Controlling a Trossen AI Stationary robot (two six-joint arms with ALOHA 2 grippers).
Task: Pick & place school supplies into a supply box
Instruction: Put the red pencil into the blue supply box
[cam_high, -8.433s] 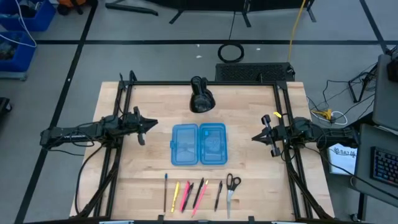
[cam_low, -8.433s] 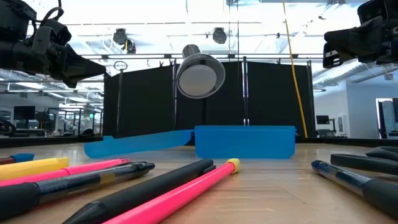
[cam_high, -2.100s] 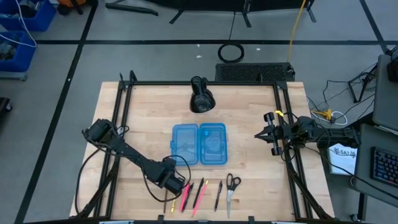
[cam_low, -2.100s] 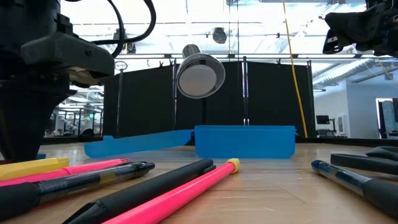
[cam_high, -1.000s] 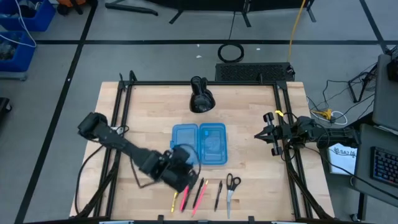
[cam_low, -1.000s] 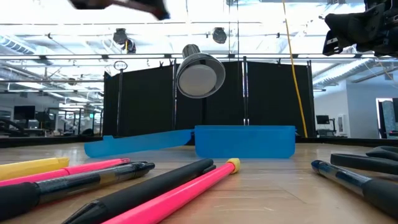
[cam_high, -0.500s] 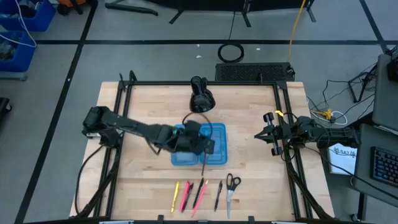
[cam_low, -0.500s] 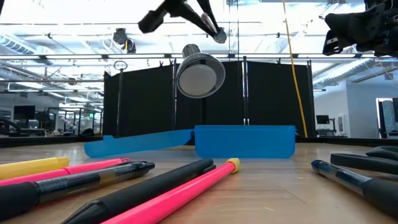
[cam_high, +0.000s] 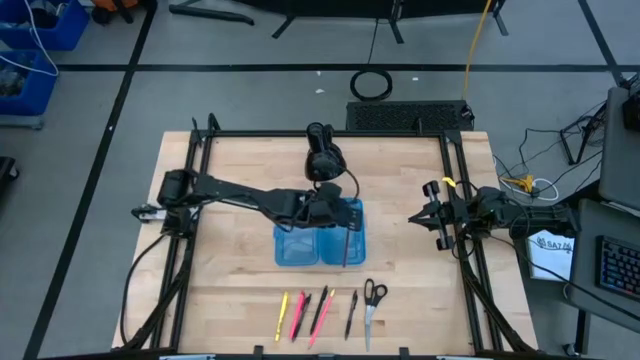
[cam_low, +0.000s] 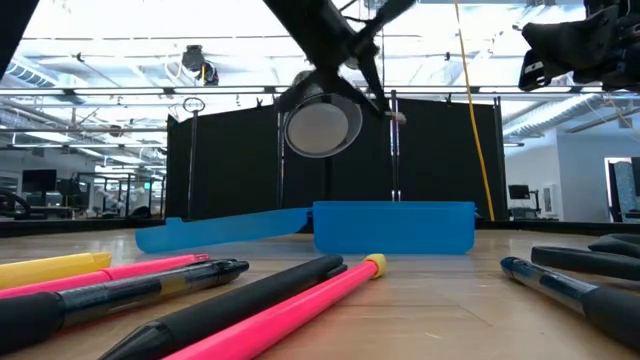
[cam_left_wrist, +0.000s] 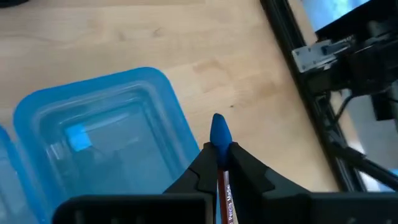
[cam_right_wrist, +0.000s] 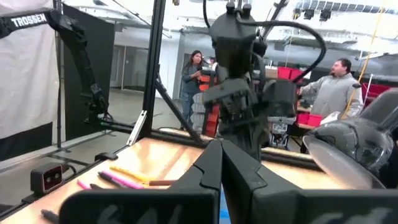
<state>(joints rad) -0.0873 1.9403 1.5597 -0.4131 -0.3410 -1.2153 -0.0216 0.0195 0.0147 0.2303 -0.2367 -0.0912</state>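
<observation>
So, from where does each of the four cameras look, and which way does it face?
High view: above the table, facing straight down; both arms show, left end effector over the supply box.
Low view: at tabletop height, facing level across pens toward the box.
Left wrist view: on the left arm, facing the box; its fingers pinch a pen.
Right wrist view: on the right arm, facing the left arm; right end effector shut.
All four views show the left arm.

Pens (cam_high: 315, 312) before supply box (cam_high: 298, 244); scissors (cam_high: 373, 297) rightmost.

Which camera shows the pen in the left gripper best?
The left wrist view: the pen fills the middle, clamped in the left gripper over the box. The high view shows a thin dark line; the low view only a tip; the right wrist view hides part of it.
</observation>
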